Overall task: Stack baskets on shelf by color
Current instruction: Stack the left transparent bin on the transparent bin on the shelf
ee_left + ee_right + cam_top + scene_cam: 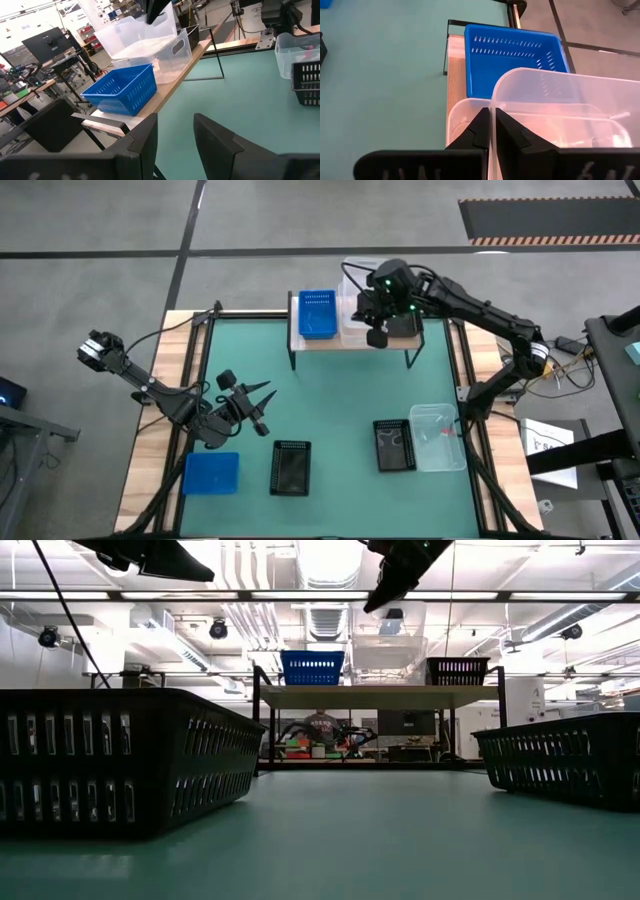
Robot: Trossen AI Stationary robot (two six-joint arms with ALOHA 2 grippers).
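Overhead: right gripper [372,320] above the shelf [320,343], far side, beside a blue basket [317,313]. Right wrist view: its fingers [481,131] pinch the wall of a clear basket [560,95] held over another. Left gripper [262,407] hovers open, empty, near-left.

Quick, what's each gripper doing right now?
Left gripper: open, empty, over the table near the blue basket.
Right gripper: shut on the clear basket wall, above the shelf.
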